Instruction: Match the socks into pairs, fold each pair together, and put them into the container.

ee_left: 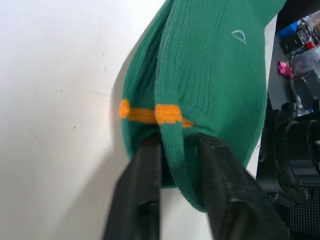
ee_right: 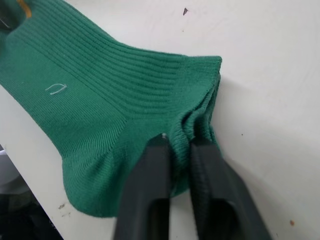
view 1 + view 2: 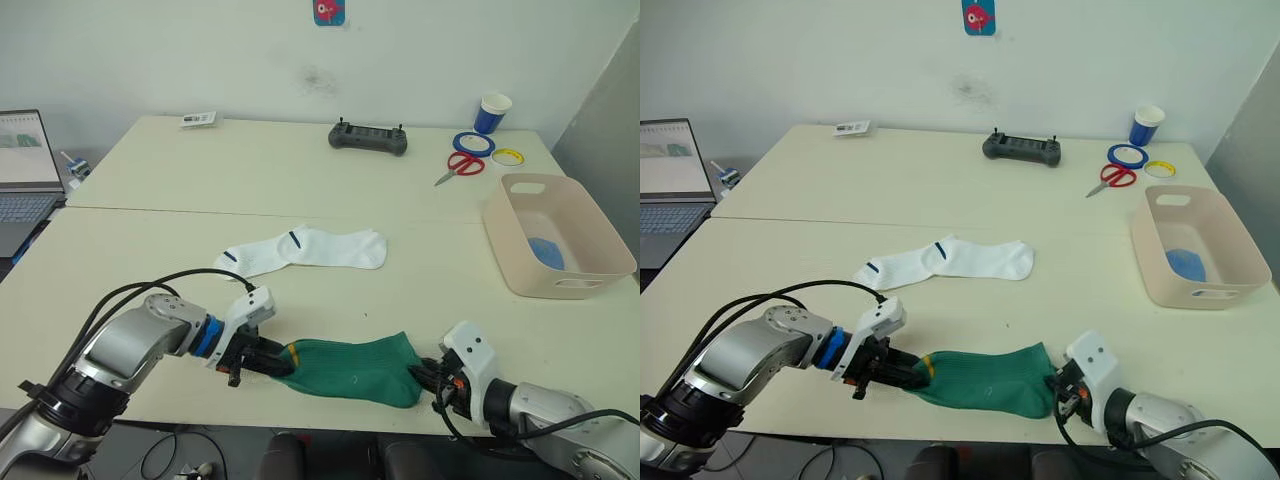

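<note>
green pair [image 3: 352, 368] stacked flat at counter [image 3: 300, 180] near edge | left end effector [image 1: 172, 155] pinches toe end, right end effector [image 2: 179, 147] pinches cuff: stretched, likely for folding | white pair [image 3: 305, 249] beyond | container [image 3: 600, 240] far right, blue inside

laptop [image 3: 25, 170], black controller [image 3: 368, 137], red scissors [image 3: 460, 166], tape rolls [image 3: 473, 142], paper cup [image 3: 493, 112]

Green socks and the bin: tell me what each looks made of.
Green socks: soft knitted fabric, matte, going by the ribbed weave and limp folds in the wrist views. Bin: probably moulded plastic, with smooth beige-pink walls, rounded corners, cut-out handle slots and a faint sheen.
</note>
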{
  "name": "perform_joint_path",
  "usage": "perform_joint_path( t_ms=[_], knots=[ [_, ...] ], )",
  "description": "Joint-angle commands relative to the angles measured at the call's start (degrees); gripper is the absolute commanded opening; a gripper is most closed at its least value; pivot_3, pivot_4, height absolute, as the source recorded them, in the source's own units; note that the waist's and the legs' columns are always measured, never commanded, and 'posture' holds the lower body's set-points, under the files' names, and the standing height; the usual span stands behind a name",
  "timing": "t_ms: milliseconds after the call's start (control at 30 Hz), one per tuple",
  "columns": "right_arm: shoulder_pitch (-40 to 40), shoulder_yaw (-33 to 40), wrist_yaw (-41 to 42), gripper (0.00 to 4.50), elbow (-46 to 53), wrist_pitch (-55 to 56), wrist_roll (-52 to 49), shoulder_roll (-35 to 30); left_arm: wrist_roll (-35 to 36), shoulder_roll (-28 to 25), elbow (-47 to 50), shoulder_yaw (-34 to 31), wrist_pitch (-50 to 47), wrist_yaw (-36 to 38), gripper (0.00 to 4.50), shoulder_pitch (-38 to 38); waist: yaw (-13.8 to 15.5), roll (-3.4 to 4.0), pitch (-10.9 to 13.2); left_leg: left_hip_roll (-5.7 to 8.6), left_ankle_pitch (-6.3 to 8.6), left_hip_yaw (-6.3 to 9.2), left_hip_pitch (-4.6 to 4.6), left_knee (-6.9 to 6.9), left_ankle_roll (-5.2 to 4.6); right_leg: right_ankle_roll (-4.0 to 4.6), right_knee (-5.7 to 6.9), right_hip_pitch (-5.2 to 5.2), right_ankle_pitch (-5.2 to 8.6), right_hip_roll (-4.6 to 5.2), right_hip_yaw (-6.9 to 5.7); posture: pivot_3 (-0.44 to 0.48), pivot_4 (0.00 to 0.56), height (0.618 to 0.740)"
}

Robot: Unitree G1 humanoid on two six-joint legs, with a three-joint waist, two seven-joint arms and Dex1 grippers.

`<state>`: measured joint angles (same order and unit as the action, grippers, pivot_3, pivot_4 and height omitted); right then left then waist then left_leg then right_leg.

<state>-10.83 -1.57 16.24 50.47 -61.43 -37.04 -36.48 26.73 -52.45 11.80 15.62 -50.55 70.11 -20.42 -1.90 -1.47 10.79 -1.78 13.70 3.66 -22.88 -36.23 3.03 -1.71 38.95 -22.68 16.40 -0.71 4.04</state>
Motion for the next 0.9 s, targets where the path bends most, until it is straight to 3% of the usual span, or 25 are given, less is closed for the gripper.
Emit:
perform_joint_path(
  t_ms=[33, 100, 267, 367, 467, 567, 733, 767, 900],
  knots=[
    [-0.47, 2.53, 0.90, 2.02, 3.09, 1.29, -0.80, -0.30, -1.09, -0.35, 1.05, -3.93, 3.50, -2.48, 2.65, 0.82, 0.01, 0.00, 0.00, 0.00, 0.00, 0.00, 0.00, 0.00, 0.00, -0.01, 0.00, 0.00, 0.00, 0.00, 0.00, 0.000, 0.150, 0.740],
    [-0.89, 3.96, 1.80, 2.67, 4.50, 1.95, -1.17, -1.09, -0.17, -1.26, 1.60, -6.16, 4.92, -2.00, 3.23, 1.43, 0.02, 0.00, 0.00, -0.01, 0.00, 0.01, 0.00, 0.00, 0.00, -0.01, 0.01, 0.00, -0.01, 0.00, 0.00, 0.000, 0.150, 0.740],
    [-1.10, 9.38, 5.04, 2.67, 7.62, 4.49, -3.50, -2.46, 1.56, -2.83, 0.95, -11.32, 8.70, 0.21, 3.23, 1.00, 0.02, 0.00, 0.00, -0.02, 0.00, 0.00, -0.02, 0.00, 0.00, 0.00, 0.00, -0.02, 0.00, -0.01, -0.01, 0.000, 0.150, 0.740],
    [1.47, 8.21, 6.17, 2.67, 7.64, 6.35, -3.34, -2.89, 3.15, -2.84, 1.66, -11.80, 9.41, 2.93, 3.23, -0.20, 0.01, 0.00, 0.00, -0.01, 0.00, 0.00, 0.00, 0.01, 0.00, -0.01, 0.00, 0.01, 0.00, 0.00, -0.03, 0.000, 0.150, 0.740],
    [3.55, 4.33, 6.47, 2.72, 6.33, 7.58, -1.20, -3.11, 4.53, -3.85, 4.49, -10.07, 9.14, 6.49, 2.65, 0.27, -0.03, 0.00, 0.00, -0.01, 0.00, -0.04, 0.02, 0.01, 0.00, 0.00, 0.00, 0.01, 0.00, -0.01, 0.00, 0.000, 0.150, 0.740],
    [6.58, -2.92, 6.78, 2.08, 3.75, 9.71, 3.30, -3.31, 3.91, -1.14, 6.04, -7.88, 9.45, 5.25, 1.70, 0.55, -0.02, -0.01, 0.00, -0.01, 0.00, -0.04, -0.01, 0.04, 0.00, 0.02, -0.01, -0.01, 0.03, -0.01, 0.00, 0.000, 0.150, 0.740],
    [12.96, -14.59, 7.26, 0.31, -2.51, 12.06, 10.22, -1.48, -1.41, 2.75, 4.75, -3.14, 15.01, 3.29, 0.15, 1.11, -0.02, -0.02, -0.01, -0.01, 0.00, -0.03, -0.01, 0.03, 0.00, 0.01, 0.01, -0.02, 0.01, -0.03, 0.00, 0.000, 0.150, 0.740],
    [13.79, -15.79, 7.24, 0.03, -3.61, 12.41, 11.10, -0.89, -2.39, 3.06, 4.20, -2.42, 15.96, 3.13, 0.00, 1.22, -0.01, -0.02, -0.01, -0.01, 0.00, -0.03, 0.00, 0.03, 0.00, 0.01, 0.01, -0.02, 0.01, -0.03, 0.01, 0.000, 0.150, 0.740],
    [17.05, -21.88, 6.63, 0.03, -11.00, 13.36, 16.88, 1.43, -10.26, 5.55, -2.56, 2.56, 23.17, 0.63, 0.00, 1.95, -0.01, 0.00, -0.03, -0.01, -0.01, -0.02, 0.04, 0.03, 0.00, 0.01, 0.04, 0.00, 0.01, -0.05, 0.01, 0.000, 0.150, 0.740]
  ],
)
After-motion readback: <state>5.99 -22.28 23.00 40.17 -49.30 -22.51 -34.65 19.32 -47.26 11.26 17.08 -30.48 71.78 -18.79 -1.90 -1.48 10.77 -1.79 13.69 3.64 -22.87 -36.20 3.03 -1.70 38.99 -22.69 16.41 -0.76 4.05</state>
